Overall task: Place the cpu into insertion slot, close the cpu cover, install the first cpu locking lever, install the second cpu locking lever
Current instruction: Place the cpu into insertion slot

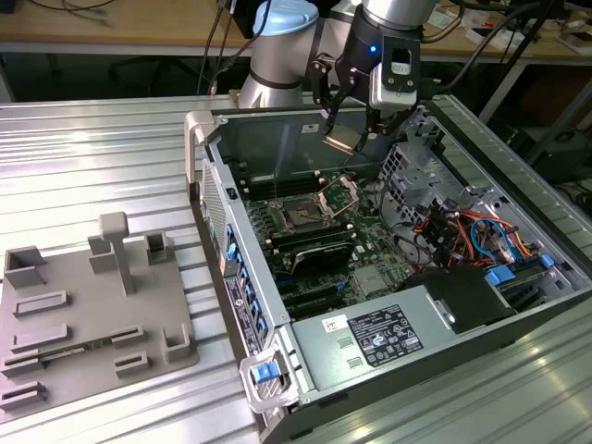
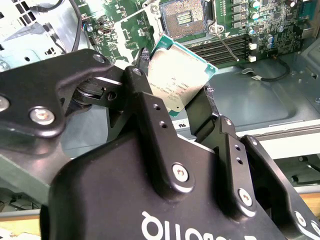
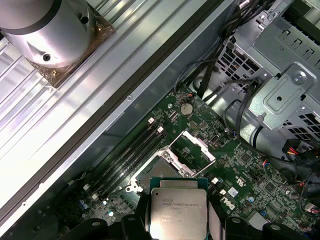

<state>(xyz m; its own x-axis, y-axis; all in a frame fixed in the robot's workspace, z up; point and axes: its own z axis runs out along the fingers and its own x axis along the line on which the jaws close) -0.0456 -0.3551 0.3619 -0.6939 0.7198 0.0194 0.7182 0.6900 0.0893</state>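
Plainly silver-topped, green-edged square cpu (image 2: 177, 80)

Arm (image 1: 277, 51) bent over, gripper (image 1: 350, 129) pointing down.
From where I stand, the wrist (image 1: 393, 14) hangs the gripper nearly straight down, its two black fingers (image 2: 150, 115) pinched on opposite edges of the cpu (image 2: 175, 80), which sits tilted between them.

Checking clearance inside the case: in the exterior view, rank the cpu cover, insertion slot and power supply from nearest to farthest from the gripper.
The gripper holds the cpu.
1. cpu cover, standing open below it.
2. insertion slot, to the exterior view's left of the cover.
3. power supply, at the case's end nearest the camera.
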